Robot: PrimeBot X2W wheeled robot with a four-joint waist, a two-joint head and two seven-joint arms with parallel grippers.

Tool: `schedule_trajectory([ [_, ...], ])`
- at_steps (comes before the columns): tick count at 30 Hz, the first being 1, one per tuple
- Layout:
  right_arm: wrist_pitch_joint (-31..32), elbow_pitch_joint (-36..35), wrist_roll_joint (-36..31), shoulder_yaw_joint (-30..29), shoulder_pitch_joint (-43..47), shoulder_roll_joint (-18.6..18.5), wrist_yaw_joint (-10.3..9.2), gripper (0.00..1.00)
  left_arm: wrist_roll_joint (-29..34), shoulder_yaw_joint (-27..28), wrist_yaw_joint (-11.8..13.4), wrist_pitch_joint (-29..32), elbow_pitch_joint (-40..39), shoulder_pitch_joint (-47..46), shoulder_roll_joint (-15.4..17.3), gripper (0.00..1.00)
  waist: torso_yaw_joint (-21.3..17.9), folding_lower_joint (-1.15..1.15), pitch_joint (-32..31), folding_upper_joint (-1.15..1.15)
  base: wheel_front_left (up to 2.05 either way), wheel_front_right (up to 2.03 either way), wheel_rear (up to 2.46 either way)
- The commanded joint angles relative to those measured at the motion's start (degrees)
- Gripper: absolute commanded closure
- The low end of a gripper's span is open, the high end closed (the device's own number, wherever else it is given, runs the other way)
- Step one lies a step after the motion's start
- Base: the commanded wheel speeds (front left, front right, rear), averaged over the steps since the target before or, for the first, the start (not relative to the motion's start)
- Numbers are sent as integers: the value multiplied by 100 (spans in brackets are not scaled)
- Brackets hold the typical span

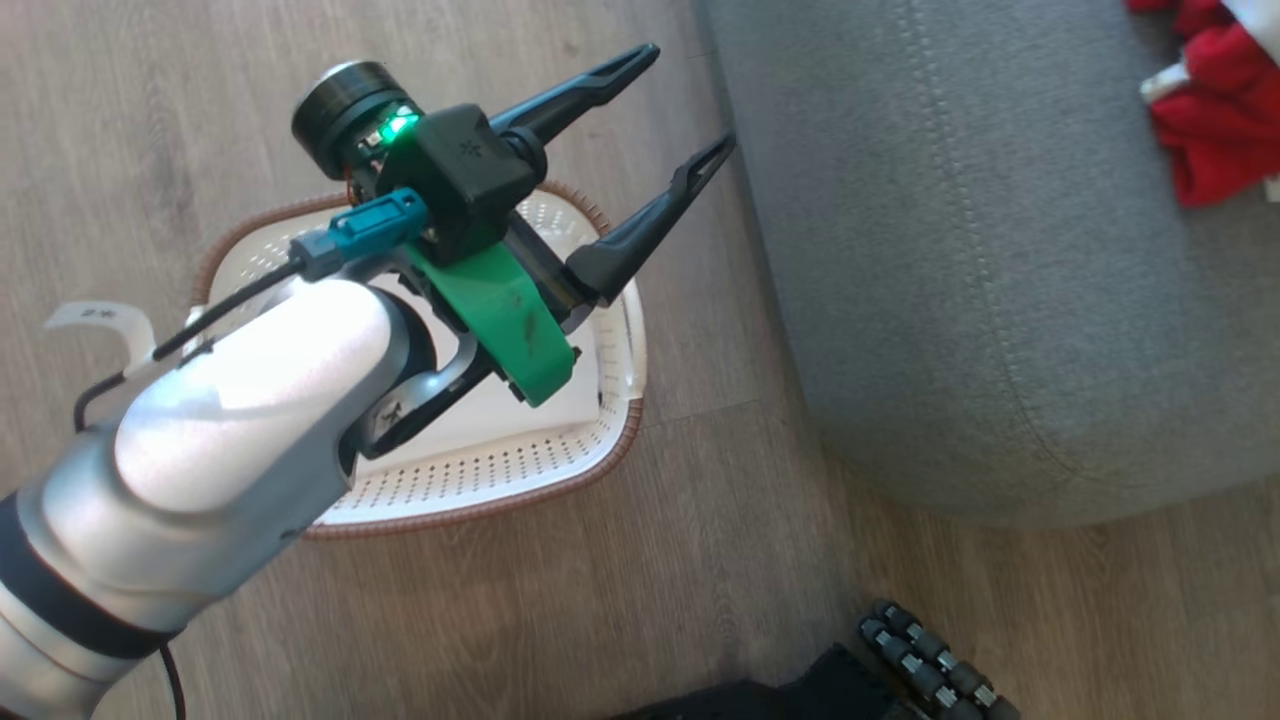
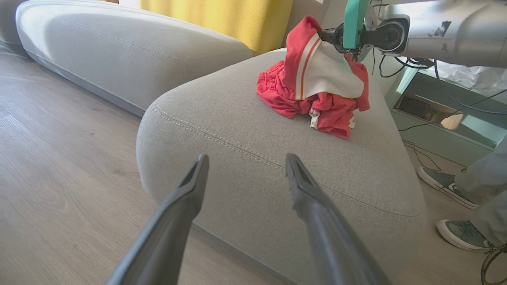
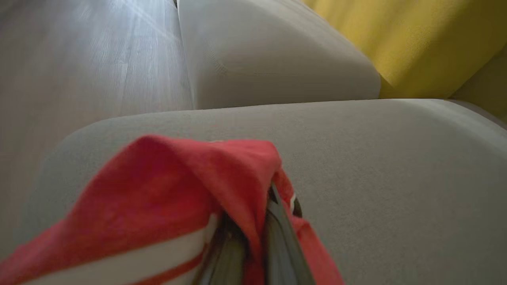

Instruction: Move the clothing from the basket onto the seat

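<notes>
The right gripper (image 3: 253, 241) is pinched shut on a fold of the clothing (image 2: 317, 91), whose heap rests on top of the seat (image 2: 237, 134). The left gripper (image 1: 690, 100), spread wide and empty, hangs just beside the seat's edge, where the basket (image 1: 480, 480) stands on the floor. What shows of the basket's inside is bare, so seemingly only letting go remains.

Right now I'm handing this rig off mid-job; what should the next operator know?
Left gripper: open, holding nothing, above the basket on the floor.
Right gripper: shut on the clothing, pinching a fold raised above the pile on the seat.
Done: clothing rests on the seat; the basket's visible part holds nothing.
To do: open the right gripper and withdraw; check the basket area hidden by the left arm.
</notes>
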Motion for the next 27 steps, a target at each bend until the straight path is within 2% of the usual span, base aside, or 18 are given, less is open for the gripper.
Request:
schedule_trajectory([
  [1, 45, -96, -51, 38, -82, -95, 40, 100, 58, 262, -49, -44, -128, -182, 68, 0, 45, -1, 20, 0, 0, 0, 0],
  [3, 275, 76, -80, 106, -123, -68, 40, 100, 49, 258, -59, -81, -95, -173, 55, 0, 78, -1, 2, 0, 0, 0, 0],
  [4, 441, 145, -56, 178, -124, -34, 40, 86, 43, 257, -62, -98, -75, -165, 52, 0, 90, -1, -15, 0, 0, 0, 0],
  [5, 567, 189, -35, 241, -130, -31, 40, 58, 37, 258, -62, -114, -56, -157, 50, 0, 98, -1, -33, 0, 0, 0, 0],
  [7, 712, 255, 2, 316, -134, -50, 40, 13, 23, 260, -59, -148, -22, -140, 45, 0, 106, -1, -84, 0, 0, 0, 0],
  [8, 765, 277, 28, 348, -129, -54, 40, 0, 16, 261, -57, -161, -8, -131, 42, 0, 107, -1, -111, 0, 0, 0, 0],
  [17, 971, 342, 248, 570, -29, -115, 40, 0, -58, 241, -26, -253, 113, -16, 12, 0, 53, -1, -450, 0, 0, 0, 0],
  [27, 1502, -64, 865, 1161, 406, -262, 40, 0, -205, 243, 57, -405, 242, 281, 58, 0, -109, -1, -1062, 0, 0, 0, 0],
])
